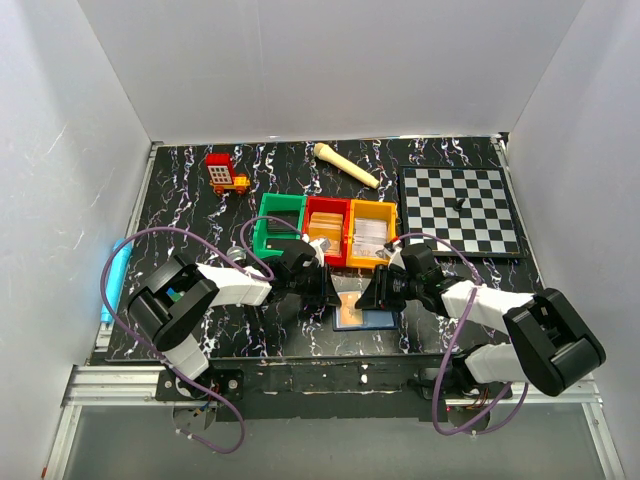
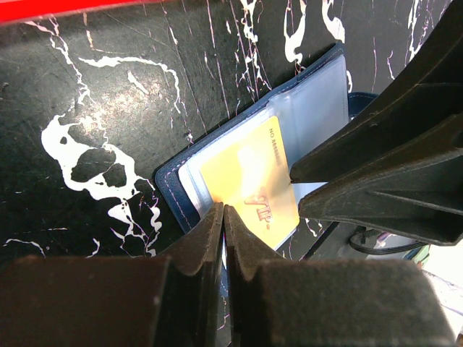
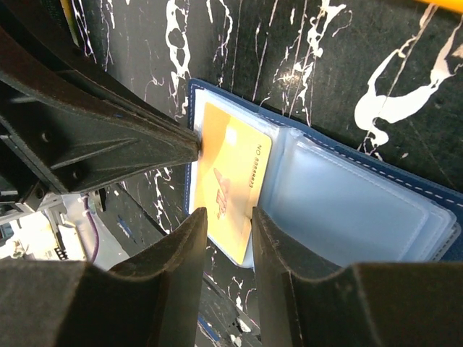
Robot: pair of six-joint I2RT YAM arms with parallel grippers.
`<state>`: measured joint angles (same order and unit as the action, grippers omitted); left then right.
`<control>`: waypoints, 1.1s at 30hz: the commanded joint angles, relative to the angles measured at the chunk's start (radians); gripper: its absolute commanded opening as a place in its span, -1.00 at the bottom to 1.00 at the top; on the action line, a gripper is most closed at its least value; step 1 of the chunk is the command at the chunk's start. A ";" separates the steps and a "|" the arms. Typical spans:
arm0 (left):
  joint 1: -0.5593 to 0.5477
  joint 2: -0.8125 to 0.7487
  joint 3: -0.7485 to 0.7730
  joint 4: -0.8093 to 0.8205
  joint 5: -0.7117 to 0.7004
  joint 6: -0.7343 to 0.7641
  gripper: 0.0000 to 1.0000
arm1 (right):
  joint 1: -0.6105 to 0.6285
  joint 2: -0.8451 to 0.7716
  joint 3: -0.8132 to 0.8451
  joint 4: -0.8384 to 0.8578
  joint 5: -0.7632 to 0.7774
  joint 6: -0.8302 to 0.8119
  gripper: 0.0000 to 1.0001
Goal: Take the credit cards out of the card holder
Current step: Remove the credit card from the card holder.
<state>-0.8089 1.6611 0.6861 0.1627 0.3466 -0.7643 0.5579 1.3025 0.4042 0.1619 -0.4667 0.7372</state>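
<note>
Dark navy bifold card holder [image 3: 347,195], clear plastic sleeves inside: lies open flat on black white-veined table [image 2: 108,87], just in front of orange bin [image 1: 372,235]. Yellow card [image 3: 231,173] in end sleeve; print reads "NO" plus row of digits, larger orange lettering unreadable. Left gripper [image 2: 223,213]: clamped on card holder edge. Right gripper [image 3: 228,213]: jaws part-spread, straddling yellow card edge, no grasp.

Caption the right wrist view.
Right gripper, open, straddles the yellow card in the open card holder; shut left gripper touches its edge.
</note>
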 commanded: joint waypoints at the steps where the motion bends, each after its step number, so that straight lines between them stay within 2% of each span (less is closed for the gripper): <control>1: -0.004 0.000 -0.007 0.000 -0.024 0.002 -0.93 | 0.002 0.024 0.001 0.048 -0.018 0.011 -0.22; 18: -0.004 0.000 -0.016 0.006 -0.024 0.000 -0.93 | 0.002 0.027 -0.008 0.042 -0.010 -0.004 -0.21; 28: -0.004 0.009 -0.020 0.021 -0.021 -0.003 -0.93 | 0.002 0.063 -0.036 0.214 -0.128 0.062 -0.20; 33: -0.004 0.000 -0.031 0.031 -0.024 -0.007 -0.93 | 0.002 0.067 -0.053 0.258 -0.138 0.087 -0.20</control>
<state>-0.8059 1.6611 0.6773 0.1875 0.3283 -0.7708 0.5568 1.3624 0.3561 0.2977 -0.5537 0.7906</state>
